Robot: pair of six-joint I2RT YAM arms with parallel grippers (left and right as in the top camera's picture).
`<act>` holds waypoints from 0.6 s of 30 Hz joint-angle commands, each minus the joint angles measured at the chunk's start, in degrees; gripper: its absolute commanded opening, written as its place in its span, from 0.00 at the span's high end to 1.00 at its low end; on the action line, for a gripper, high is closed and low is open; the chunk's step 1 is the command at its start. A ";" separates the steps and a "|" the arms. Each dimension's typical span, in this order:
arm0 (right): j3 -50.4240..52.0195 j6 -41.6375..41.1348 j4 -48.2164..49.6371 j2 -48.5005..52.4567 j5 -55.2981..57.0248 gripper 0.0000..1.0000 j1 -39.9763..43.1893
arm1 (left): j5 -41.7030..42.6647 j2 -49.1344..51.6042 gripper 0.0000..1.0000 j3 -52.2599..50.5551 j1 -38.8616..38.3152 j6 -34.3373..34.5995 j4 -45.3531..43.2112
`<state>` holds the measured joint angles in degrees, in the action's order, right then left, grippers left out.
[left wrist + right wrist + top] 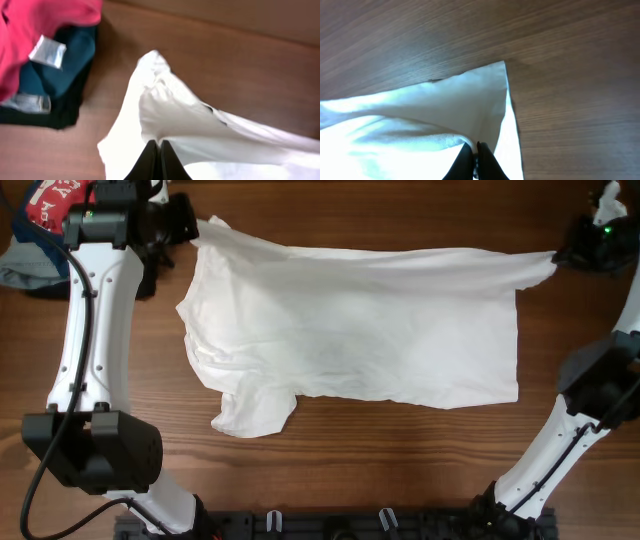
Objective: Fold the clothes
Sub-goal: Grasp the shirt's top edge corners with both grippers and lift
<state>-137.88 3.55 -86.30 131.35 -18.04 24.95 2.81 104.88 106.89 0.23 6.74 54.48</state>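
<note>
The wooden table point(330, 480) fills the overhead view. The white garment point(360, 330) lies spread across the middle of it, mostly flat. Its far edge is pulled into a line between my two tools, and one sleeve point(250, 412) points toward 7 o'clock.

My left arm point(95, 330) runs up the 9 o'clock side and my right arm point(575, 430) bends up from 4 o'clock. At the 10 o'clock corner sits a pile of other clothing point(35, 230). My left wrist view shows it as a red piece point(30, 25) lying over a teal piece point(70, 65) and something black.

My left gripper point(160, 150) is at 11 o'clock overhead. Its fingers are pressed together on a raised corner of the white garment, and the fabric bunches just above the tips. My right gripper point(475, 150) is at 2 o'clock, pinched narrow on the opposite far corner. The cloth fans out from between the tips and its hem corner point(502, 65) rests on the wood.

A small white tag point(47, 51) shows on the red piece. A few faint dark marks point(214, 114) show on the white fabric near my left fingers.
</note>
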 commanded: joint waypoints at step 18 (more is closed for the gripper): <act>16.57 0.96 0.26 -1.70 0.31 0.96 -2.64 | -5.27 2.80 0.96 0.70 0.42 -0.28 14.21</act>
<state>-123.24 3.97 -86.17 131.28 -17.98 22.31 -1.50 105.65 106.89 0.23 6.74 67.33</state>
